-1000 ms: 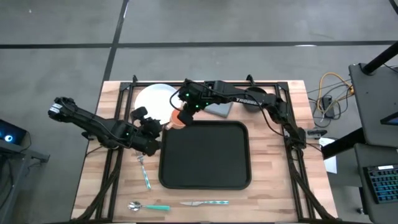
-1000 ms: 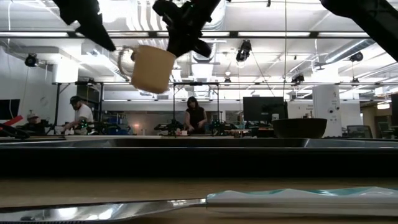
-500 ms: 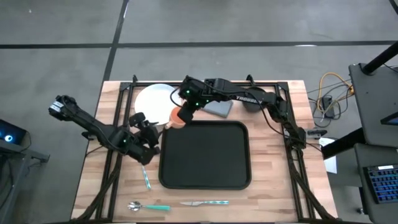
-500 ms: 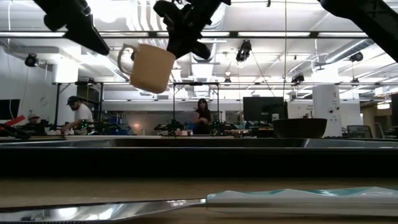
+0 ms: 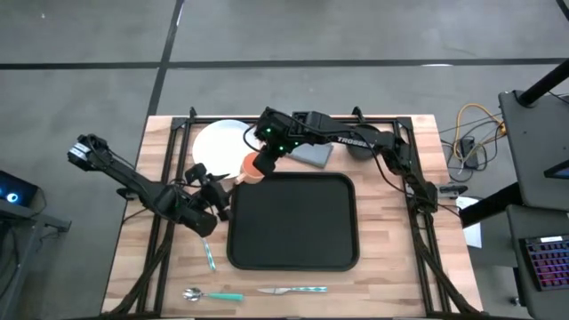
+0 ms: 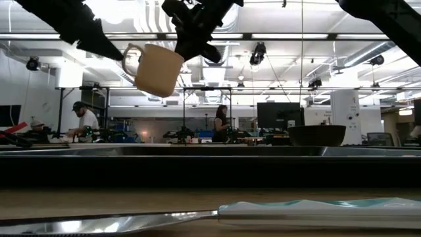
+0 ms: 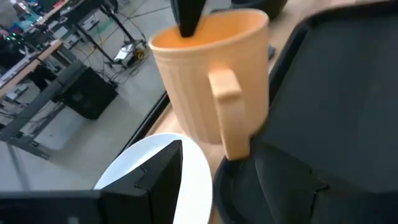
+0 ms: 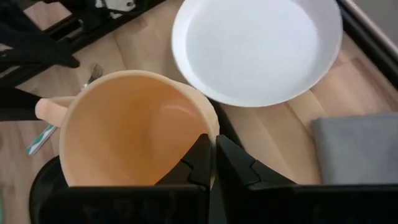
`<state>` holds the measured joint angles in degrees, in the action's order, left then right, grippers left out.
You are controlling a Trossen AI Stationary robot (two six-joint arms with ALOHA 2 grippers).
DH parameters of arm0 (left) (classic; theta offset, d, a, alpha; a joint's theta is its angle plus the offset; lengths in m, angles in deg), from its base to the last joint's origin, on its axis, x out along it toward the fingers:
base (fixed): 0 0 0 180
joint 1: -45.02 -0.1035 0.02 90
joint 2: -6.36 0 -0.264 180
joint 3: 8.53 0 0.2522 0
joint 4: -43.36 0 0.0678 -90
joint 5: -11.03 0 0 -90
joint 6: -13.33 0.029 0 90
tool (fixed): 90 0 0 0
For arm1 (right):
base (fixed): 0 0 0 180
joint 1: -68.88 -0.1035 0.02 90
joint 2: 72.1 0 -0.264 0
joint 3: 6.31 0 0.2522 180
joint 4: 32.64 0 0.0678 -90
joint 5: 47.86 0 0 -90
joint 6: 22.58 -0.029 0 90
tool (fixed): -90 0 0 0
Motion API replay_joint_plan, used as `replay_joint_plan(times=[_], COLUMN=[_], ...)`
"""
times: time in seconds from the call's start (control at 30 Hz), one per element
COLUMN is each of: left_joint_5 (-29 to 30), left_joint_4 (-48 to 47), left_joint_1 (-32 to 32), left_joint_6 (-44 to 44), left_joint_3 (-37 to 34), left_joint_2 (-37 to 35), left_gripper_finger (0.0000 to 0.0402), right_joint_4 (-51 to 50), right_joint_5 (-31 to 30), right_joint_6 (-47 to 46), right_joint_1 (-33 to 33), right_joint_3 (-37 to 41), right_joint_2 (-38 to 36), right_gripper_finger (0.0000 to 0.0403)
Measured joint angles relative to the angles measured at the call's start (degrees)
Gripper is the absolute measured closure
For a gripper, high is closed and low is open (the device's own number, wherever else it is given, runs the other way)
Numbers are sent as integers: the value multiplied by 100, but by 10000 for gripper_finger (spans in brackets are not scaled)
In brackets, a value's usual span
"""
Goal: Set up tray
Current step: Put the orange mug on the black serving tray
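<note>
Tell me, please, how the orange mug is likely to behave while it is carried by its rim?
Pinched at one rim spot by the right gripper, the orange mug already hangs tilted, so it may swing. Its smooth wall looks slippery. It seems empty, probably light.

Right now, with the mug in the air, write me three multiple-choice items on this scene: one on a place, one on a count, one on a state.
1. Where is the orange mug?
A. in the air by the black tray's far-left corner
B. standing on the white plate
C. lying beside the knife

2. How many teal-handled utensils lie on the table?
A. one
B. three
C. five

3. How does the right gripper stand?
A. open above the plate
B. shut on the mug's rim
C. shut on the grey napkin

Answers:
1 A: the low view shows it above the table.
2 B: fork, spoon and knife.
3 B: its fingers pinch the wall, while the left gripper stands open nearby.
</note>
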<state>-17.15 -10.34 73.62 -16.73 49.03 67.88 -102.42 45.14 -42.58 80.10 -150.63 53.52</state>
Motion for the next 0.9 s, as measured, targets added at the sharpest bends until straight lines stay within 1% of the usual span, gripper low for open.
replay_joint_plan(times=[0.23,0.4,0.5,0.6,0.67,0.77,0.8,0.9], left_joint_5=[-18,135,265,284,285,302,311,370], left_joint_4=[981,1050,1102,1103,1104,1106,1104,1106], left_joint_1=[0,0,-2,-4,-4,-5,-11,-3], left_joint_6=[656,723,708,708,708,690,689,697], left_joint_3=[-196,-195,-183,-185,-191,-187,-185,-185], left_joint_2=[-72,-72,-72,-72,-72,-71,-72,-72], left_gripper_finger=[218,219,230,263,298,362,375,376], right_joint_4=[231,310,431,456,451,436,438,434], right_joint_5=[12,77,190,285,300,325,337,529], right_joint_6=[-24,-183,-212,-216,-216,-186,-175,-45], right_joint_1=[4,2,4,-8,-13,-11,-15,-16], right_joint_3=[0,0,18,24,26,26,24,24], right_joint_2=[0,0,0,0,0,0,0,0], right_gripper_finger=[395,395,395,395,395,395,394,394])
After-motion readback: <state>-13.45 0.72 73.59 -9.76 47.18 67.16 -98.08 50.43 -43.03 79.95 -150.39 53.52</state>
